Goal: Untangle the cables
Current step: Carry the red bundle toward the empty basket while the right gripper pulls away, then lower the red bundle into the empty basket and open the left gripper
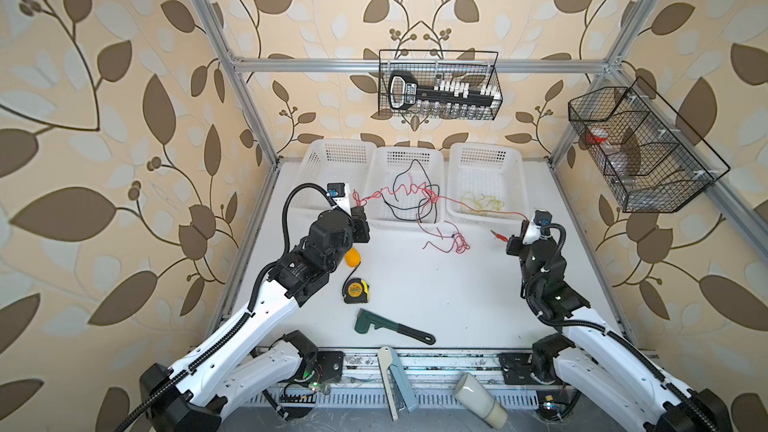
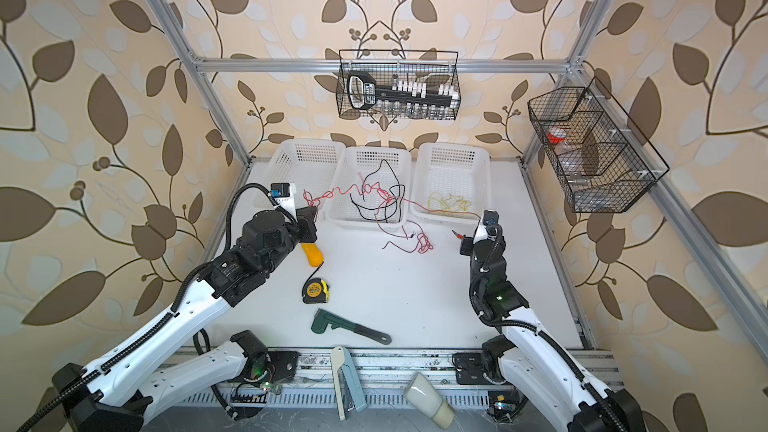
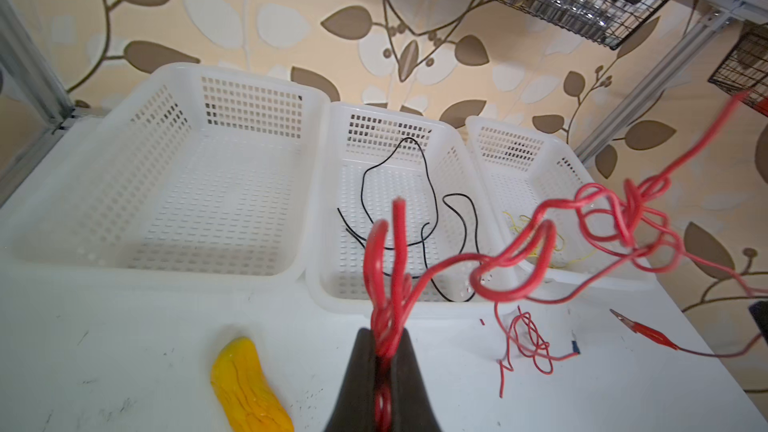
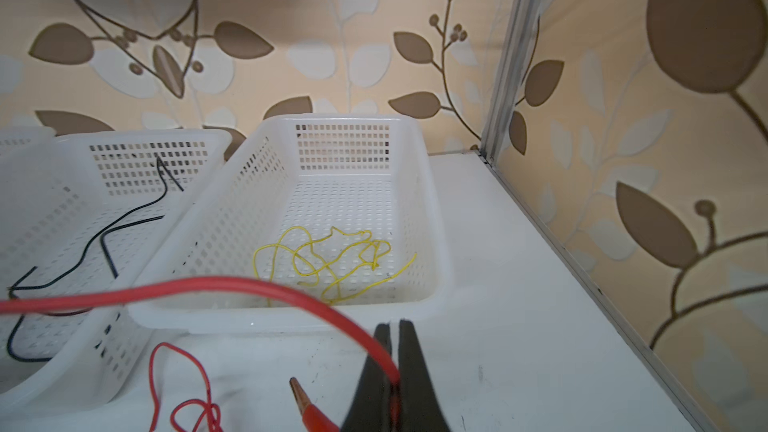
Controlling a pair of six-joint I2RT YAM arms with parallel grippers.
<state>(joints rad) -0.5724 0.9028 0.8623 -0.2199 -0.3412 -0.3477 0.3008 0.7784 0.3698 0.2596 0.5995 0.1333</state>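
The left gripper (image 3: 384, 347) is clamped tight on a bunch of red cable (image 3: 400, 234). From its tips the strand runs knotted above the middle basket (image 3: 386, 135), which holds black cable (image 3: 435, 197), to the right gripper (image 4: 392, 338), pinched closed on it. Yellow cable (image 4: 328, 259) lies in the basket (image 4: 343, 147) just ahead.

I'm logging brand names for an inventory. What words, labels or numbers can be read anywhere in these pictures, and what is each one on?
No text here can be read for certain.
On the tape measure: a round yellow label with dark print, too small to read.
On the black-handled tool in the hanging wire basket: white lettering on a label, blurred.
On the left arm's motor housing: small white print, too small to read.
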